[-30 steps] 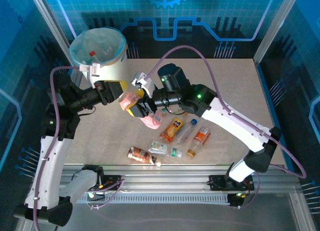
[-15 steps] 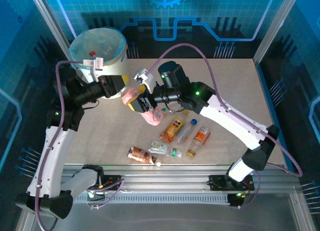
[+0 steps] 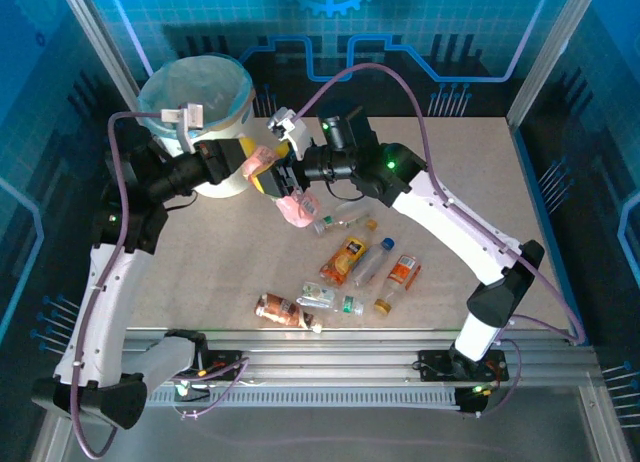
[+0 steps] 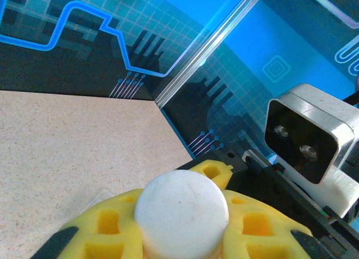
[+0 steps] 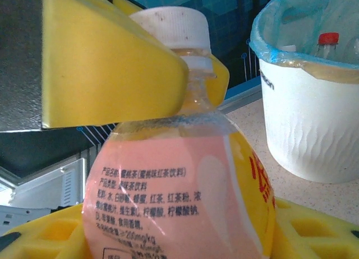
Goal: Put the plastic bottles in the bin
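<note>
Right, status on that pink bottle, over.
Left claw shut on pink bottle neck. Right claw shut on its body. Bin right beside, bottle not over it yet.

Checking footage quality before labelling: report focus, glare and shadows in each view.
Top external: sharp, evenly lit, soft shadows on the table. Left wrist: the white cap close to the lens looks soft; backdrop crisp. Right wrist: pink-label bottle text legible, bin sharp, no strong glare.
</note>
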`<state>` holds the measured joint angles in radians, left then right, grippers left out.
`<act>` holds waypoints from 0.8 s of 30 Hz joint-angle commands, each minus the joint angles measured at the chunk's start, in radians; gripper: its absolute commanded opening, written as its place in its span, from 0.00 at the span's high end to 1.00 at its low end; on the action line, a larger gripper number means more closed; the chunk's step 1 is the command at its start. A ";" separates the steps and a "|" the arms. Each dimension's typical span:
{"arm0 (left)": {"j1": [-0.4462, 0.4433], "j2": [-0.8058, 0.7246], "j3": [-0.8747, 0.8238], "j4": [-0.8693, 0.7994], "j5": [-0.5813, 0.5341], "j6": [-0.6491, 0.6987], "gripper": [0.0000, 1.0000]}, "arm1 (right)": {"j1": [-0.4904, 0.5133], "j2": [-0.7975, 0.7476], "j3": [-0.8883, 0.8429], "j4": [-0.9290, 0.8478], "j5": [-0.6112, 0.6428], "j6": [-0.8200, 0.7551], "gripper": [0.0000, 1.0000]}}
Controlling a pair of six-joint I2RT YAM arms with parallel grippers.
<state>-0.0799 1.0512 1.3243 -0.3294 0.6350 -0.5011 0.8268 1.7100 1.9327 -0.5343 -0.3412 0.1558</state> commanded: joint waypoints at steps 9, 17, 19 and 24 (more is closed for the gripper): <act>0.021 0.084 0.240 -0.082 -0.336 0.092 1.00 | -0.020 0.139 0.261 -0.170 0.070 0.023 0.05; 0.172 0.362 0.647 -0.174 -0.503 0.212 1.00 | -0.048 0.292 0.581 -0.304 0.051 -0.040 0.05; 0.212 0.445 0.743 -0.209 -0.560 0.267 1.00 | -0.060 0.302 0.577 -0.301 0.047 -0.057 0.06; 0.315 0.624 0.885 -0.219 -0.617 0.307 1.00 | -0.090 0.329 0.534 -0.301 0.027 -0.057 0.09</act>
<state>0.1913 1.6039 2.1532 -0.5079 0.1093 -0.2607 0.7654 2.0033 2.4805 -0.7898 -0.2935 0.1154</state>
